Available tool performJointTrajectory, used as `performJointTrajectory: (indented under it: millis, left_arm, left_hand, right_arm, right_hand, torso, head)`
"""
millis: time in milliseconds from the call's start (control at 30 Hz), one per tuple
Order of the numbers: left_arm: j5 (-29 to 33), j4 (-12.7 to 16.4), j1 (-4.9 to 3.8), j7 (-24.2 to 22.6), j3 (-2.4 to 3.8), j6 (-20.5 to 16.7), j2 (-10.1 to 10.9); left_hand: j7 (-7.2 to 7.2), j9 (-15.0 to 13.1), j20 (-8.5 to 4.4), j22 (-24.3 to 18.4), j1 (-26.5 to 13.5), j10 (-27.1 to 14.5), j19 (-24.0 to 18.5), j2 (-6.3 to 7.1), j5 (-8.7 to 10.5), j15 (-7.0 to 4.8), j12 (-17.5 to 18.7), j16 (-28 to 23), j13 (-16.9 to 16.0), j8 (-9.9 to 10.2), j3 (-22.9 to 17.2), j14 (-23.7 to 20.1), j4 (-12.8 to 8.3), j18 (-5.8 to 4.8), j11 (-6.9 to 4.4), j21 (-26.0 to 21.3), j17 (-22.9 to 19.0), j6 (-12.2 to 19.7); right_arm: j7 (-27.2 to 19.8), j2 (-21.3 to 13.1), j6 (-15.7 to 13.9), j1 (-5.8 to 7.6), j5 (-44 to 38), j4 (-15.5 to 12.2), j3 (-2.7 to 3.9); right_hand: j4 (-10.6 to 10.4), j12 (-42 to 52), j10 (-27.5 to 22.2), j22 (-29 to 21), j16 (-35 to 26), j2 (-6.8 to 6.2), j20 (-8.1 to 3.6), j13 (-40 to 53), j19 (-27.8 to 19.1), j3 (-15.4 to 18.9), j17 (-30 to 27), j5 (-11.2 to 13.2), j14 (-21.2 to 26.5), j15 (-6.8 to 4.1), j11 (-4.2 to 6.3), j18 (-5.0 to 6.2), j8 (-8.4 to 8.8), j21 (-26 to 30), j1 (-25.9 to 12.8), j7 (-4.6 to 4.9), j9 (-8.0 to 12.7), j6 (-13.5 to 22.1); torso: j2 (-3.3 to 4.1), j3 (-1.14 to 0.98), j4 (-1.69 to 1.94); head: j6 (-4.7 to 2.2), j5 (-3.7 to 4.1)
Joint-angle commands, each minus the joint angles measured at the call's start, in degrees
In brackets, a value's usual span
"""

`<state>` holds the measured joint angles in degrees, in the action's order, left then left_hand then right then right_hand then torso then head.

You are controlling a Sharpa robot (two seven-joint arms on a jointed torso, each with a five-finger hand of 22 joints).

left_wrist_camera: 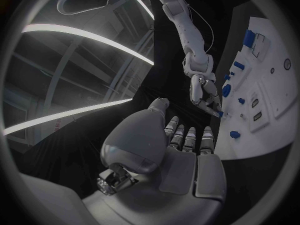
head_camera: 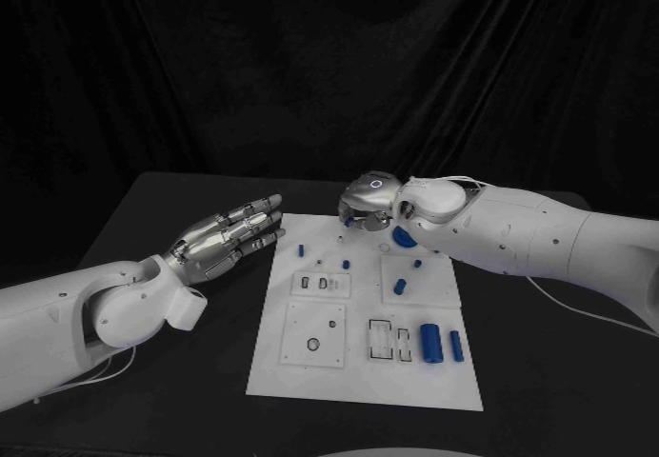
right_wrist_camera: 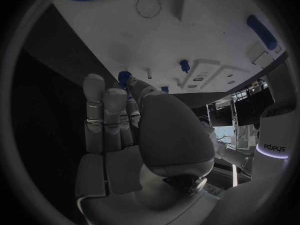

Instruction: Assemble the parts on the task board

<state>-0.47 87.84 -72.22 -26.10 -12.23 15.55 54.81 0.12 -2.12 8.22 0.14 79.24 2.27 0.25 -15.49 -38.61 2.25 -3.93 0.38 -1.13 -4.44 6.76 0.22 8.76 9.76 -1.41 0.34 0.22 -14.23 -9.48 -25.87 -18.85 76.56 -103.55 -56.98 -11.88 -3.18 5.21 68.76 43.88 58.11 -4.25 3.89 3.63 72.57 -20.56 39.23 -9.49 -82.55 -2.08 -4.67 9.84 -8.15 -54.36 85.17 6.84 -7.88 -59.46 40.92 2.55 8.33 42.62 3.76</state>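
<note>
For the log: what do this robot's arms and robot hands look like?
Both arms are smooth, rounded white shells. Each ends in a silver metallic robot hand with segmented fingers: left robot hand, right robot hand. A thin pale cable trails from the right arm across the table.

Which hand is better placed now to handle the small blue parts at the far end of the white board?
Probably the right hand: it hangs over the white task board's far end. The left hand is beside the board, over the black table, holding nothing.

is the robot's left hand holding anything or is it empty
Empty. The left hand hovers beside the task board, fingers straight and together, nothing in its palm.
</note>
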Motion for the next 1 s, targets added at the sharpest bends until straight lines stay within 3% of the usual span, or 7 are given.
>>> performJointTrajectory:
  millis: [33, 267, 667, 1000]
  left_arm:
    - [0.06, 0.15, -0.07, -0.83, 0.06, 0.16, -0.07]
    - [0.06, 0.04, -0.07, -0.47, 0.06, 0.16, 0.01]
    - [0.06, -0.15, -0.07, -0.06, 0.06, 0.37, -0.1]
    - [0.06, -0.19, -0.07, 0.38, 0.05, 0.5, -0.1]
  left_hand:
    - [0.33, -0.09, 0.13, 0.04, -0.63, -0.01, 0.13, 0.0, -0.21, -0.12, -0.37, 0.04, -0.02, -0.28, -0.16, 0.19, -0.1, 0.43, -0.19, -0.13, 0.02, -0.38]
    - [0.48, -0.13, 0.25, 0.05, -0.69, 0.0, 0.15, -0.19, -0.25, 0.02, -0.43, 0.05, -0.03, -0.41, -0.32, 0.19, -0.1, 0.42, -0.05, -0.12, 0.02, -0.6]
    - [0.68, -0.18, 0.42, 0.08, -0.73, 0.04, 0.21, -0.48, -0.35, 0.17, -0.55, 0.07, -0.05, -0.62, -0.63, 0.22, -0.14, 0.42, 0.14, -0.09, 0.04, -0.9]
    - [0.95, -0.26, 0.61, 0.1, -0.77, 0.06, 0.26, -0.72, -0.41, 0.31, -0.66, 0.1, -0.07, -0.92, -1.0, 0.24, -0.21, 0.43, 0.38, -0.06, 0.05, -1.42]
  right_arm:
    - [1.66, 0.16, -0.75, -0.35, -0.09, 0.36, 0.04]
    - [1.68, 0.52, -2.06, -0.75, -0.09, 0.74, 0.04]
    - [2.08, 0.84, -2.22, -0.9, -0.09, 1.22, 0.04]
    - [3.15, 1.24, -0.29, -0.98, -0.09, 1.74, 0.04]
  right_hand:
    - [-0.05, -0.34, 1.45, -0.02, 0.05, -0.02, 0.18, 0.0, -0.08, -0.32, -0.11, -0.35, 0.14, 0.15, 1.47, -0.67, 0.26, -0.05, 0.27, 0.14, 0.09, 0.5]
    - [-0.09, -0.41, 1.42, 0.19, 0.0, -0.02, 0.19, 0.01, -0.06, -0.38, -0.16, -0.38, 0.18, 0.16, 1.46, -0.7, 0.37, -0.18, 0.24, 0.15, 0.12, 0.64]
    - [-0.15, -0.71, 1.16, 0.83, -0.01, -0.03, 0.15, 0.0, -0.01, -0.55, -0.12, -0.5, 0.24, 0.03, 1.4, -0.77, 0.69, -0.59, 0.19, 0.09, 0.19, 1.01]
    - [-0.3, -1.63, -0.92, 1.62, -0.23, -0.6, -0.46, -0.06, -0.36, -0.98, -0.14, -0.38, 0.54, -0.75, 1.25, -0.78, 2.08, -0.86, -0.09, -0.29, 0.59, 2.94]
  torso:
    - [-0.11, 0.03, 0.01]
    - [-0.07, 0.07, 0.0]
    - [-0.03, 0.06, 0.23]
    - [-0.09, 0.13, -0.01]
  head:
    - [0.1, -0.18]
    - [0.11, -0.42]
    - [0.12, -0.16]
    - [0.24, -0.4]
